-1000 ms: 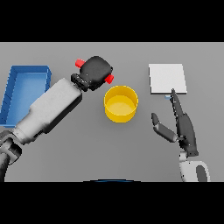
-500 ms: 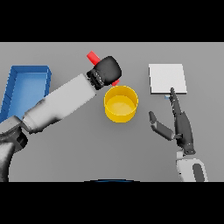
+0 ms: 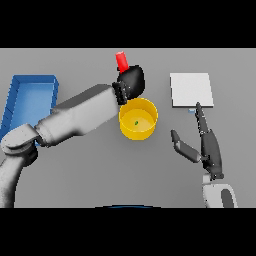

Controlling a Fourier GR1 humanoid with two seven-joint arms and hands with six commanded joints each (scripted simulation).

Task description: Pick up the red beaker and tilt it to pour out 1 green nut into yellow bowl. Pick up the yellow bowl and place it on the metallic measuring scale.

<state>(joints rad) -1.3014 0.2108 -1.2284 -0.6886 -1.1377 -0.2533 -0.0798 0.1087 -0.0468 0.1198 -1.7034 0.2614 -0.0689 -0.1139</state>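
Red beaker (image 3: 121, 60) in left hand (image 3: 131, 82)

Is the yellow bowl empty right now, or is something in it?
Not empty: a small green nut lies on the floor of the yellow bowl, just below the left hand holding the red beaker.

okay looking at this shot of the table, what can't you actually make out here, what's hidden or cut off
- Red beaker, head view: only its upper part shows; the left hand wrapped round it hides the rest, mouth included.
- Blue tray, head view: the left arm covers its near right corner.
- Metallic scale, head view: the right hand's fingertip overlaps its near edge; any display cannot be made out.
- Green speck in the yellow bowl: too small to identify.
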